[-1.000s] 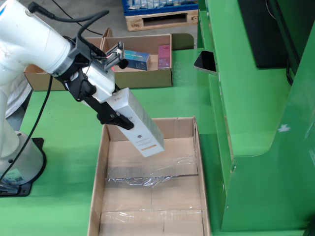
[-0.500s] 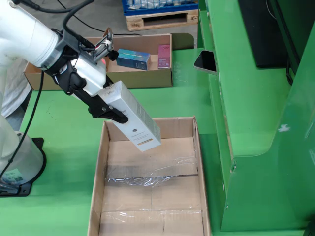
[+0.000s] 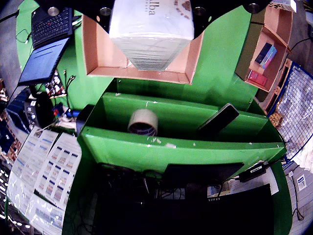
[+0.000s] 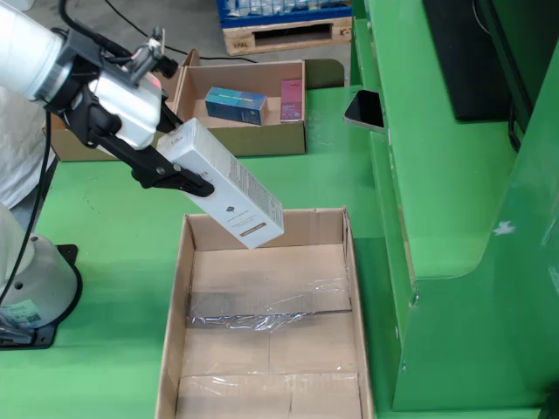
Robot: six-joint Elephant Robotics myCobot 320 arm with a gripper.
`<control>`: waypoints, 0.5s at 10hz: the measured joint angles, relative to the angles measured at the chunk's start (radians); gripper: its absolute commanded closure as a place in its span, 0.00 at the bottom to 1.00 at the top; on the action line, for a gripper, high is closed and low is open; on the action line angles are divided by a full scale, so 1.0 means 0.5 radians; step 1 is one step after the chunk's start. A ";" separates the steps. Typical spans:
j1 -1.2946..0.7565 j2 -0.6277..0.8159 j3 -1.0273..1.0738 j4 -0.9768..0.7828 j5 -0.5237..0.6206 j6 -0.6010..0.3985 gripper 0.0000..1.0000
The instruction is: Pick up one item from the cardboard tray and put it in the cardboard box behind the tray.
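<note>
In the side view my gripper (image 4: 175, 173) is shut on a long white carton (image 4: 229, 184). The carton tilts down to the right, its lower end hanging just above the far end of the large empty cardboard tray (image 4: 175, 332). The view that rides on the gripper shows the white carton (image 3: 151, 29) close up over the same cardboard tray (image 3: 100, 61). Behind it stands the cardboard box (image 4: 240, 138), holding a blue box (image 4: 236, 105) and a pink box (image 4: 291, 99). In the gripper view the cardboard box sits at the upper right.
Green shelving (image 4: 437, 201) rises to the right of the tray, with a black phone (image 4: 365, 108) lying on it. The gripper view shows a tape roll (image 3: 143, 122) and a dark phone (image 3: 217, 121) on a green shelf, and a laptop (image 3: 44, 61) at left. The arm's base (image 4: 35, 288) stands at left.
</note>
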 measured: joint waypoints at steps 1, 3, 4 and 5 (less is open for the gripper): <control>0.013 0.012 0.000 0.003 -0.015 0.003 1.00; 0.019 0.012 0.000 0.003 -0.015 0.003 1.00; 0.019 0.012 0.000 0.003 -0.015 0.003 1.00; 0.022 0.012 0.000 0.003 -0.015 0.003 1.00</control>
